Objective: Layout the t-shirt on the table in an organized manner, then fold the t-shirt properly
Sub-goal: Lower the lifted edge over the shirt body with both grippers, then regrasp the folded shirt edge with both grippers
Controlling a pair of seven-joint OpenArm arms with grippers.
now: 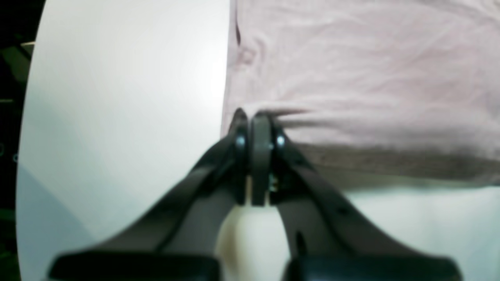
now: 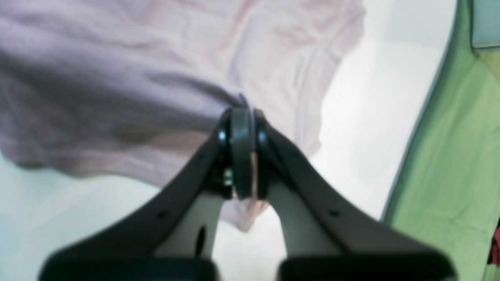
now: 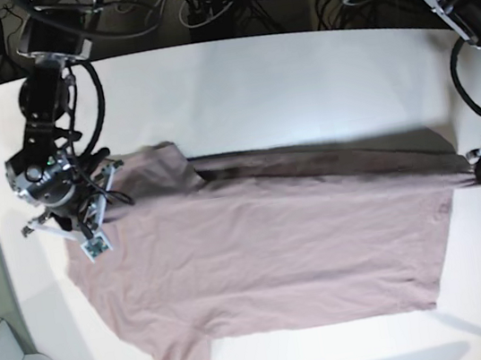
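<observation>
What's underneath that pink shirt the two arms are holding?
The t-shirt lies spread on the white table, which shows all around it. Both end effectors pinch its far edge, lifting it slightly. Anything beneath the cloth is covered.

No legible txt, labels, brands or nos. in any view.

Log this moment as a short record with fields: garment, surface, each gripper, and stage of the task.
garment: t-shirt, spread lengthwise across the table, far edge raised off the surface
surface: table, white
left gripper: shut on the t-shirt's corner
right gripper: shut on the t-shirt's edge near a sleeve
stage: shirt held at both ends along its far edge; no completed fold visible yet
</observation>
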